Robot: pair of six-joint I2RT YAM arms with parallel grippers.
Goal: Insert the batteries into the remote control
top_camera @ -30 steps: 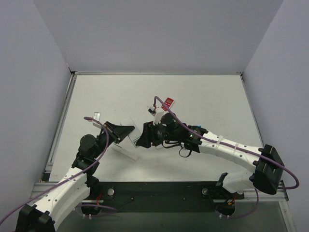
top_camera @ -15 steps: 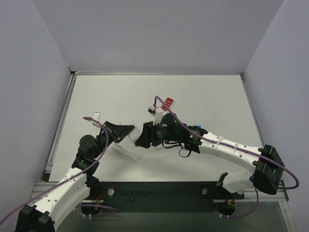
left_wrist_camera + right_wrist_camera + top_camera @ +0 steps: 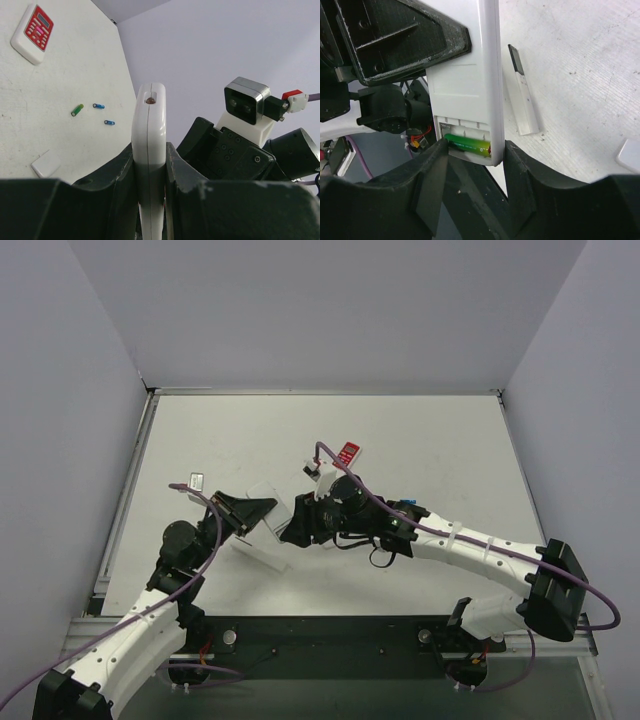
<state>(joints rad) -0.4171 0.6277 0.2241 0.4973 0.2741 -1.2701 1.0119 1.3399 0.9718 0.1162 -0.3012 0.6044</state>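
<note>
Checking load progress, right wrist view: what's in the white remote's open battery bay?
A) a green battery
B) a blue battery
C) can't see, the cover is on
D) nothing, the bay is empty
A: a green battery lies across the uncovered bay at the end of the white remote.

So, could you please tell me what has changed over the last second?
The right gripper edged slightly left, its fingers straddling the end of the white remote where the green battery sits. The left gripper kept its hold on that remote; the red remote lay unmoved.
</note>
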